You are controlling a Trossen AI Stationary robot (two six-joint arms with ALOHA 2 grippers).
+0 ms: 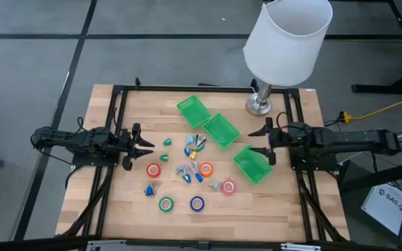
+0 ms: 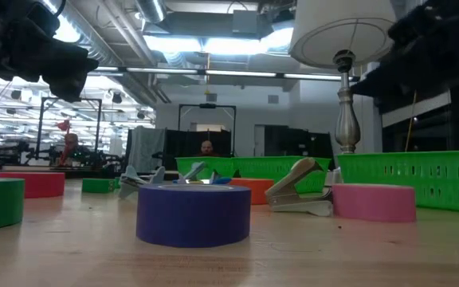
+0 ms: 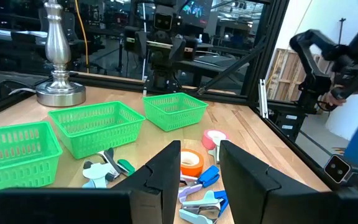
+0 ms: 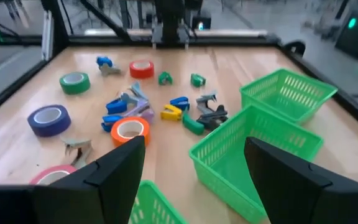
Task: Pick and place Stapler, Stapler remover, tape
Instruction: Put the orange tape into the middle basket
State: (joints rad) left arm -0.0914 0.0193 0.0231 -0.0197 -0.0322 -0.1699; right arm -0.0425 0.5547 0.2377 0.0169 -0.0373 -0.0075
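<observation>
Your left hand (image 1: pixel 147 146) sits at the 9 o'clock side of the worktop (image 1: pixel 117 202), with its two fingers (image 3: pixel 166 177) a little way apart and nothing between them. Your right hand (image 1: pixel 254 139) sits at the 3 o'clock side, its fingers (image 4: pixel 120 168) spread wide, and it holds nothing too. Just past the left hand lies the red tape (image 1: pixel 153 169), and a small green piece (image 1: pixel 167 142) lies near it. In the middle of the worktop you see a heap of little staplers and stapler removers (image 1: pixel 192 160) in blue, yellow, green and grey, with the orange tape (image 1: pixel 205 169) touching the heap at its 4 o'clock side. The pink tape (image 1: pixel 228 187) lies further out that way. The green tape (image 1: pixel 165 204) and the blue tape (image 1: pixel 197 203) lie close to the 6 o'clock edge, side by side but apart. Three green trays (image 1: pixel 220 130) run in a slanted row from 12 o'clock down toward the right hand, and the last one is just below that hand. A lamp (image 1: pixel 287 42) with a white shade stands at the 1 o'clock corner.
</observation>
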